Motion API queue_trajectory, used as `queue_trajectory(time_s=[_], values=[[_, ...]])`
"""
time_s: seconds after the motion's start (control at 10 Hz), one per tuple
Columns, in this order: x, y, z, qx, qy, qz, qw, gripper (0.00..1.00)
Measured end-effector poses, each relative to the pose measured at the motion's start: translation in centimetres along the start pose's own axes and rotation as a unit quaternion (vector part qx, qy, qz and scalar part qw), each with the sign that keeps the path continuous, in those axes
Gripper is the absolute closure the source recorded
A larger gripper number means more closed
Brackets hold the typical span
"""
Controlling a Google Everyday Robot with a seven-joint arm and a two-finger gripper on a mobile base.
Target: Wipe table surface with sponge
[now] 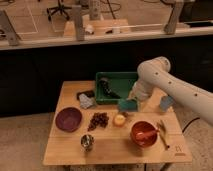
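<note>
- The sponge (127, 105), a small teal block, sits right at the tip of my claw (131, 98), just in front of the green bin (118, 79).
- I read the claw as closed on the sponge, pointing down, with the white arm (165, 82) running up and off to its right.
- The sponge is over the desk (115, 152), near the middle of its back half; I can't tell whether it touches the wood.
- Just behind and left of the claw, the bin holds a dark object (105, 88).
- Right of the claw stands a blue cup (166, 103).
- Just in front of the claw lies a small yellow item (119, 120), with a dark clustered pile (99, 120) to its left.
- In front and to the right is a red bowl (144, 133).
- Left of the claw is a grey-blue cloth wad (86, 101); further left and nearer me, a purple bowl (68, 119).
- Well in front and left stands a small metal cup (87, 142).
</note>
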Motion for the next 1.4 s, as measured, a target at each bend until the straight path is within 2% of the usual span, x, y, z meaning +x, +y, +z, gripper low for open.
queue_trajectory(time_s=[0.1, 0.3, 0.7, 0.9, 1.2, 1.4], values=[[-0.1, 0.0, 0.0, 0.000, -0.001, -0.001, 1.0000, 0.95], [-2.0, 1.2, 0.0, -0.001, -0.010, -0.013, 0.9999, 0.95], [-8.6, 7.5, -0.3, -0.005, -0.015, -0.041, 0.9990, 0.95], [-12.6, 11.2, 1.2, -0.017, -0.016, -0.051, 0.9984, 0.95], [-16.8, 12.6, 4.3, -0.035, -0.033, -0.077, 0.9959, 0.95], [-16.6, 12.9, 4.3, -0.037, -0.030, -0.075, 0.9960, 0.95]])
